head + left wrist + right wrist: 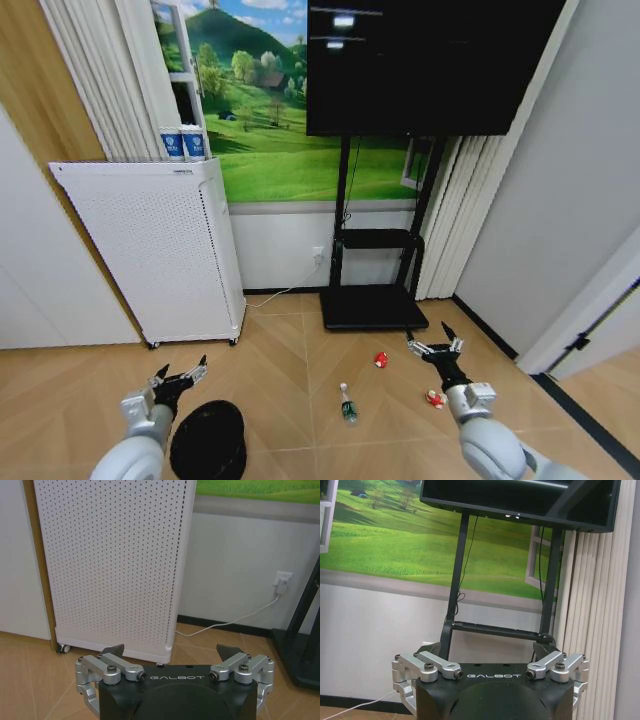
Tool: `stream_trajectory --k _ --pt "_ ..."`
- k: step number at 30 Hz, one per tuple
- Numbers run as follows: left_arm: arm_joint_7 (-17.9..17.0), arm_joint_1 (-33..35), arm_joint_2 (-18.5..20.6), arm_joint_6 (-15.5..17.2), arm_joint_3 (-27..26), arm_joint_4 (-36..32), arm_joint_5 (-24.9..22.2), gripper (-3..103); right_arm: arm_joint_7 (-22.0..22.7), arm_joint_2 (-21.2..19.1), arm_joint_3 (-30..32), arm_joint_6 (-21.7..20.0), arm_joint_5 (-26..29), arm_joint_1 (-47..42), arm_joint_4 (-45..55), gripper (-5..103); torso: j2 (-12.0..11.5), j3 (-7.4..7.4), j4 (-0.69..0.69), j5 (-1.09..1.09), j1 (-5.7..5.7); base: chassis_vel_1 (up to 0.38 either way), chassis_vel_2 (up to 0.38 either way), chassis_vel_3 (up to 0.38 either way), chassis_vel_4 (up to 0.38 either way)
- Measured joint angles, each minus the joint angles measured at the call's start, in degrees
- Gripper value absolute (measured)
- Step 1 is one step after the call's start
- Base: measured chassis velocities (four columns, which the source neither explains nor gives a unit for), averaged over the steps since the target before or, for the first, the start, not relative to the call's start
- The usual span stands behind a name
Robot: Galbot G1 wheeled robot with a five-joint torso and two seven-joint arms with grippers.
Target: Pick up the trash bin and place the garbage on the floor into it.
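The trash bin (208, 440) stands on the wooden floor (290, 360) just beside the left hand (180, 377), slightly nearer the robot and to its right; that hand is spread open and grips nothing. The right hand (436, 347) hovers open too, with one red-and-white wrapper (381, 359) just to its left and another (435, 399) close below it. The bottle (348, 404) with its green label lies between the bin and the right hand. Both wrists read "GALBOT".
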Motion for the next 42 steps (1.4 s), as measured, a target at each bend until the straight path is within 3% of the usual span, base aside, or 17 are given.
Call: stream_trajectory --k 8,16,27,34,42 --pt "0.59 7.02 -3.5 -0.45 -0.67 0.02 2.06 100 -0.27 1.21 -0.06 0.84 -0.98 -0.71 -1.08 100 -1.92 -1.15 0.01 0.0 -0.77 0.0 0.0 0.0 0.0" --pt "2.55 12.84 -3.58 -1.97 -3.46 1.22 3.91 100 -0.95 3.43 -0.69 1.3 -1.71 -0.6 -3.31 100 -3.98 -2.48 0.0 0.0 -1.49 0.0 0.0 0.0 0.0" --pt "4.1 15.34 -4.74 -3.77 -3.5 3.07 4.8 100 -1.19 4.97 -1.21 1.47 -2.08 -0.38 -5.11 100 -6.13 -3.88 0.0 0.0 -2.24 0.0 0.0 0.0 0.0" --pt "6.92 15.04 -5.6 -7.42 -2.59 7.35 5.48 100 -1.47 5.88 -1.4 1.72 -2.39 -0.61 -6.38 100 -8.11 -5.14 0.0 -0.01 -2.96 0.0 0.0 0.0 0.0" --pt "8.92 16.79 -6.55 -9.23 -3.7 8.97 5.16 100 -1.47 5.97 -1.38 1.9 -2.62 -0.78 -7.31 100 -9.59 -6.1 0.02 0.0 -3.47 0.0 0.0 0.0 0.0"
